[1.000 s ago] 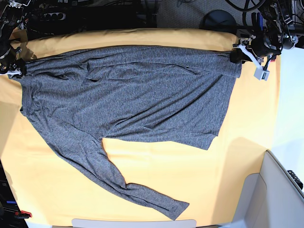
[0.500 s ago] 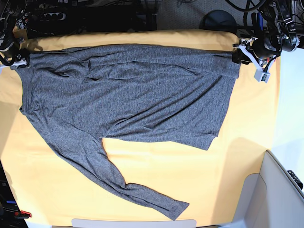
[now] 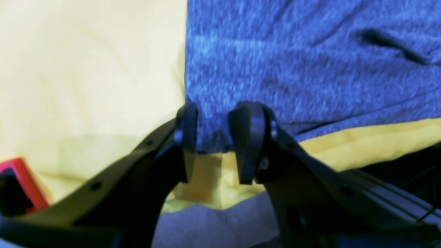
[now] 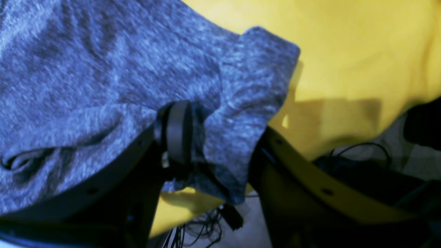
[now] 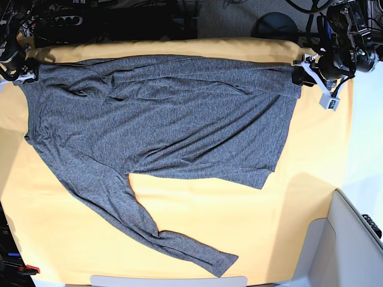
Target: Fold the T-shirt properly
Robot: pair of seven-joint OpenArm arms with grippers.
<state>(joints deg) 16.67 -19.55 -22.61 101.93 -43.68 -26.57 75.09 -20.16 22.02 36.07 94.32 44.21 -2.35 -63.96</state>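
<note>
The jaws of the left gripper [image 3: 213, 144] stand a little apart in the left wrist view, with the hem corner of the T-shirt [image 3: 310, 62] lying between the pads; they do not look pressed onto the cloth, and light shows between one pad and the fabric, so I judge them apart and not gripping. The yellow-orange cloth sheet [image 3: 86, 69] lies under the shirt and beside it.

In the right wrist view the jaws of the right gripper [image 4: 213, 144] are also apart, and a bunched fold of the T-shirt [image 4: 103, 69] sits in the gap, draped over one finger. Whether that fold is pinched I cannot tell.

In the base view the T-shirt [image 5: 161, 119] lies spread flat across the upper and middle part of the cloth sheet [image 5: 239, 227]. Its long axis runs across the picture, hem end at the right by the left gripper [image 5: 297, 70], shoulder end at the left by the right gripper [image 5: 24, 75]. One long sleeve trails down towards the bottom edge; the other lies folded along the top edge.

The knit looks soft, light and limp, so it should sag and wrinkle when lifted. Corners and seams, such as hem corners or shoulders, seem the best holds.
</note>
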